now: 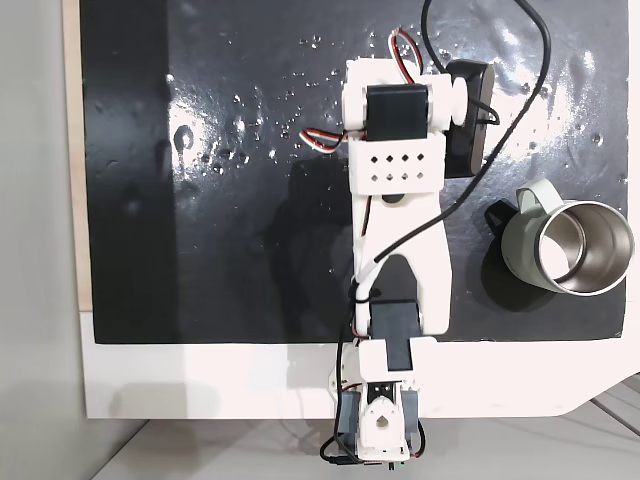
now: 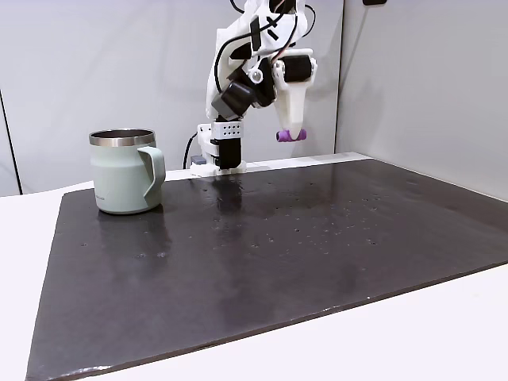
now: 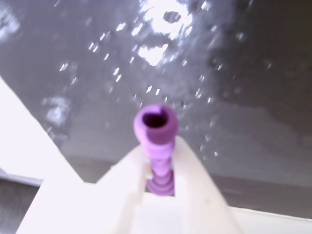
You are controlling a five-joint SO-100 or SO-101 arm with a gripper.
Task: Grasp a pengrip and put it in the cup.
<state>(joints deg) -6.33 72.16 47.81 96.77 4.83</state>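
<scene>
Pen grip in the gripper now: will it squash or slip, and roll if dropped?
The pen grip looks like soft ribbed rubber, so it probably gives slightly without slipping from the gripper. Being a small hollow cylinder, it would likely roll on the glossy mat.

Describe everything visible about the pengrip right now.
The pengrip is a small purple ribbed tube, soft-looking, with a hollow open end facing the wrist camera. It is clamped between the white fingers of the gripper, lying crosswise at their tips and held well above the dark mat, apart from the cup.
</scene>
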